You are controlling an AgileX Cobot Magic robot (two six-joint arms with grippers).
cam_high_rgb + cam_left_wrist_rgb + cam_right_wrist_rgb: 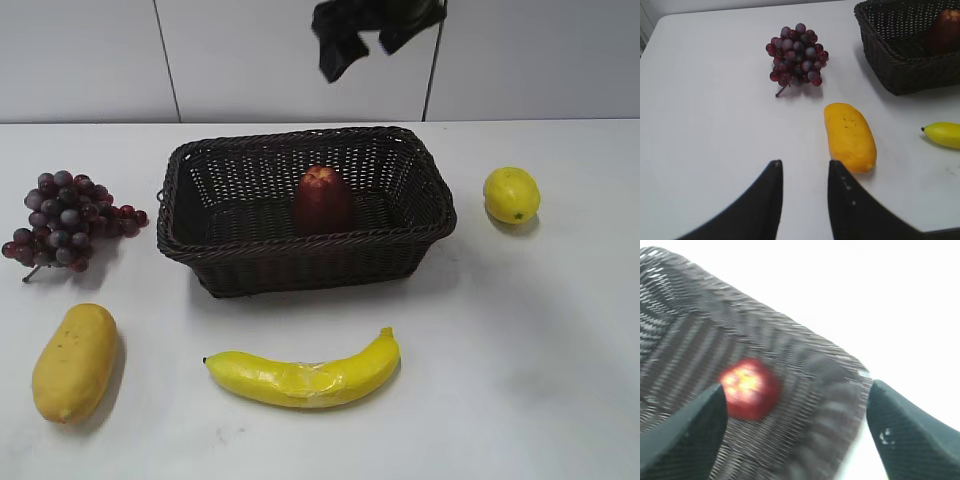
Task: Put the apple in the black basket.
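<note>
The dark red apple stands upright inside the black basket at the table's middle. It also shows in the left wrist view and, blurred, in the right wrist view. My right gripper hangs high above the basket's back rim, open and empty; in its own view its jaws spread wide over the basket. My left gripper is open and empty above bare table, just left of a mango.
A grape bunch lies left of the basket. A yellow mango lies at the front left and a banana in front of the basket. A lemon sits to the right.
</note>
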